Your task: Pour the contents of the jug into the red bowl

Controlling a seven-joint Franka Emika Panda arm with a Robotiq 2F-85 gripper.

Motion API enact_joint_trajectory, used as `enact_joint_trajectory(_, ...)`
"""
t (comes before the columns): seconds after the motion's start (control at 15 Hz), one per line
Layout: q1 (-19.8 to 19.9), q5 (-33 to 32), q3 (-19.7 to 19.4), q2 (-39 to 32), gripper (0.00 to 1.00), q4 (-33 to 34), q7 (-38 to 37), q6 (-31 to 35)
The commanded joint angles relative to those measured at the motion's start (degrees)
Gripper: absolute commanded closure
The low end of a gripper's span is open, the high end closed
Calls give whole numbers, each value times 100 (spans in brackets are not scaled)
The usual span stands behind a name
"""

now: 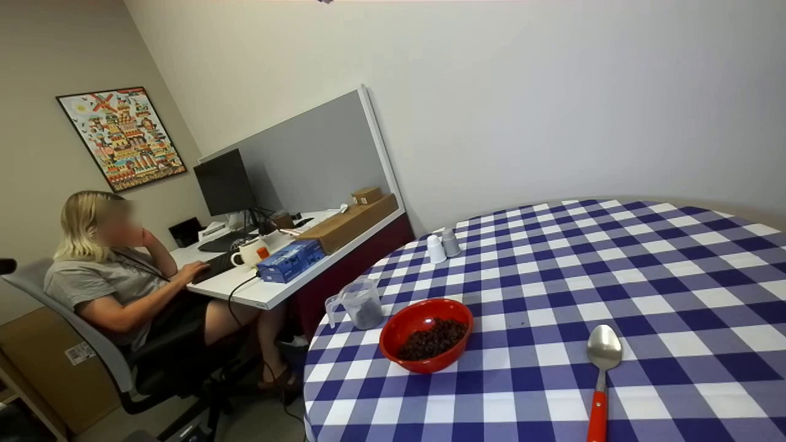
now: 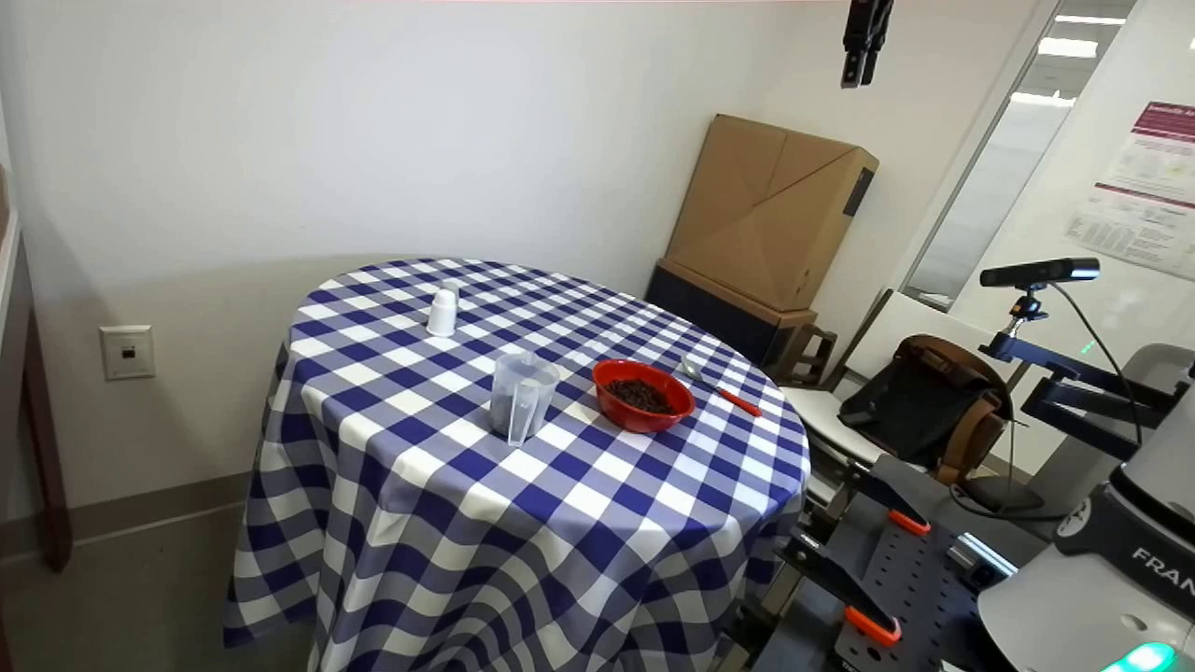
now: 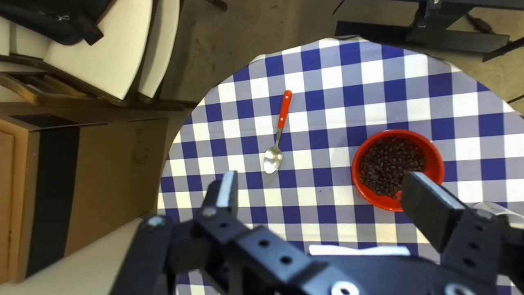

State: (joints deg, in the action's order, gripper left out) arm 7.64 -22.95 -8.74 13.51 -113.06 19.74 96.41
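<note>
The see-through jug (image 1: 363,307) stands upright on the checked cloth, also in an exterior view (image 2: 509,387). Its lower part looks greyish; I cannot tell what is in it. In the wrist view only a piece of the jug (image 3: 497,209) shows behind my right finger. The red bowl (image 1: 424,368) stands beside it, also in an exterior view (image 2: 624,416), and holds dark brown beans (image 3: 389,164). In the wrist view my right finger covers part of the bowl (image 3: 439,164). My gripper (image 3: 320,180) is open and empty, high above the table (image 2: 857,75).
A red-handled spoon (image 3: 285,107) lies on the table beyond the bowl. Two small shakers (image 1: 443,247) stand near the table's far side. Cardboard boxes (image 2: 766,205) and a chair with a bag (image 2: 920,401) stand beside the table. A person (image 1: 113,264) sits at a desk.
</note>
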Motion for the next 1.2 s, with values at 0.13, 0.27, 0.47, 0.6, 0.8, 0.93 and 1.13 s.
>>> enact_joint_trajectory(0.13, -156, 86, 404, 77, 0, -320, -1440, -570)
enact_joint_trajectory(0.27, -263, 318, 586, 15, 0, -363, -2104, -836)
enact_joint_trajectory(0.47, -463, 718, 870, -134, 0, -435, -3016, -809)
enact_joint_trajectory(0.6, -563, 870, 1019, -279, 0, -471, -3544, -632)
enact_joint_trajectory(0.8, -697, 975, 1177, -564, 0, -514, -4051, -259)
enact_joint_trajectory(0.93, -778, 992, 1234, -797, 0, -566, -4257, 101)
enact_joint_trajectory(1.13, -880, 953, 1291, -1113, 0, -681, -4680, 757)
